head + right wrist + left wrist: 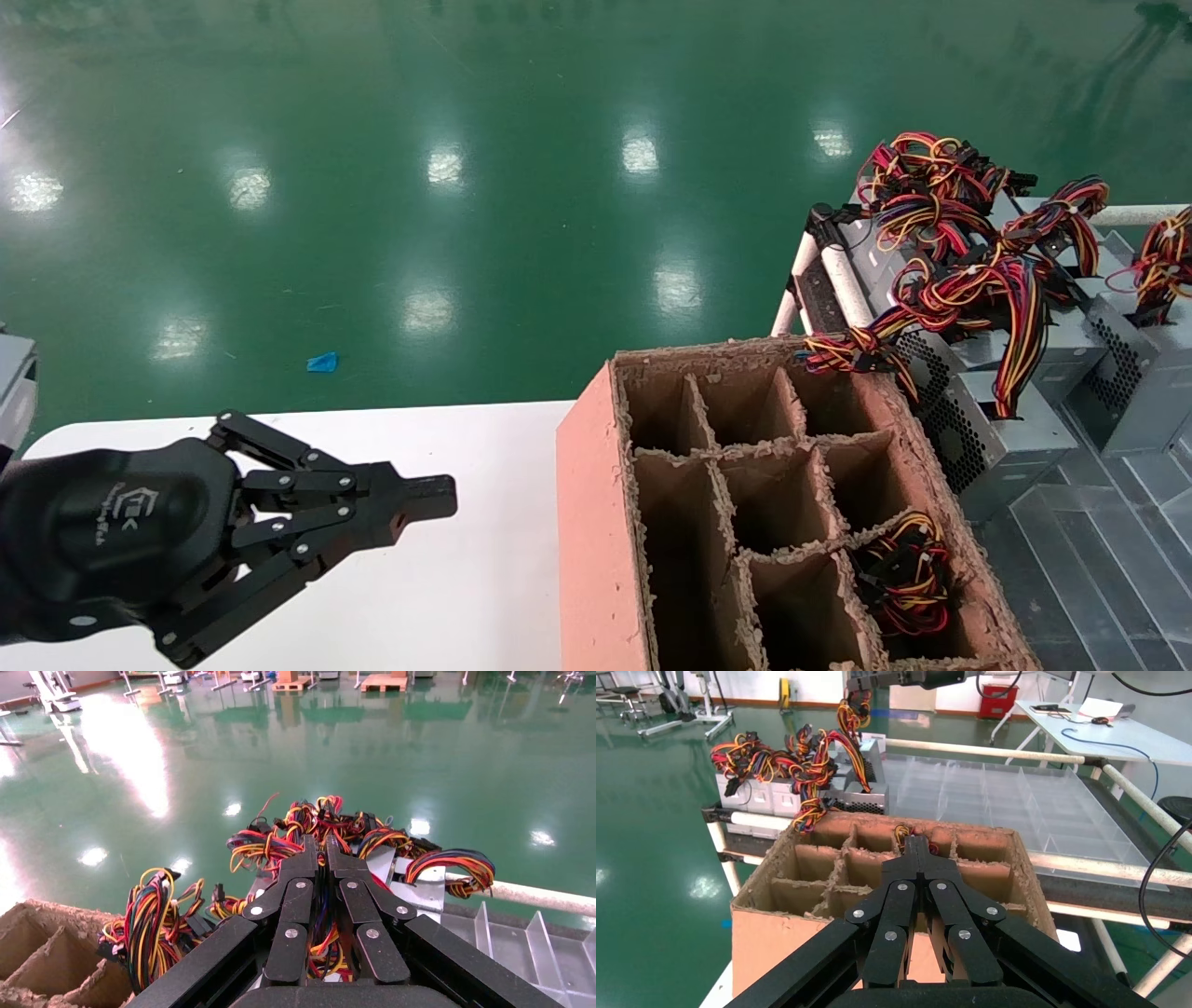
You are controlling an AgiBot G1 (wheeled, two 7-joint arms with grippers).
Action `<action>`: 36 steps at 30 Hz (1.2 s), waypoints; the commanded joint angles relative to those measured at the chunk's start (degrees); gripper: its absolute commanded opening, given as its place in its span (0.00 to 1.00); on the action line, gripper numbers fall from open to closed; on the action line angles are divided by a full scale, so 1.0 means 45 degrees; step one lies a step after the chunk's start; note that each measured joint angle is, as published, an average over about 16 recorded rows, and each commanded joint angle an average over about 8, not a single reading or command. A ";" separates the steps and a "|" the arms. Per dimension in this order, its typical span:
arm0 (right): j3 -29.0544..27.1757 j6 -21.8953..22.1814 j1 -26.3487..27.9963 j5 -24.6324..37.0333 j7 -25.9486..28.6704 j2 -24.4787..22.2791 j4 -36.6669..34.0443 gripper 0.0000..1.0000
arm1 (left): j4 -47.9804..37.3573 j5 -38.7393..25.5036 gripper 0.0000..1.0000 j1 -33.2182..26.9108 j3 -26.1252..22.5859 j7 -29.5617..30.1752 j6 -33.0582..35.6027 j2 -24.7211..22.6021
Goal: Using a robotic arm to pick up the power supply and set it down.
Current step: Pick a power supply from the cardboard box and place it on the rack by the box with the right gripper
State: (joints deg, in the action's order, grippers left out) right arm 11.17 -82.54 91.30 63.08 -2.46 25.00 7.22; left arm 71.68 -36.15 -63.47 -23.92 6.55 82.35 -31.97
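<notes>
Now: snag risk at the wire tangle, both pincers closed, right one gripping a power supply's wire bundle.
Right black linkage-fingered gripper (320, 852) above the cluster of grey sheet-metal power supplies (1010, 433) at the far end of the clear plastic divided tray (1071, 550), fingers pressed together. Looped red-yellow-orange wire bundles (968, 280) overlapping between neighbours, so likely to drag or tip a second unit on lift. Left black gripper (442, 497) tips together, empty, over the white table (466, 606) beside the brown cardboard box with divider cells (596, 522). Near right cell already filled with a wired unit (899, 568); other visible cells bare. Frayed dividers apt to catch cables on insertion.
</notes>
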 commanded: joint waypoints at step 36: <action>0.0334 0.0609 0.0310 0.0509 -0.0365 0.0310 -0.1242 1.00 | 0.0000 0.0001 0.00 0.0000 -0.0001 0.0000 0.0000 0.0000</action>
State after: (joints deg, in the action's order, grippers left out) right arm 12.67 -79.83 92.68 65.37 -4.20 26.47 1.69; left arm 71.68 -36.15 -63.47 -23.92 6.55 82.35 -31.97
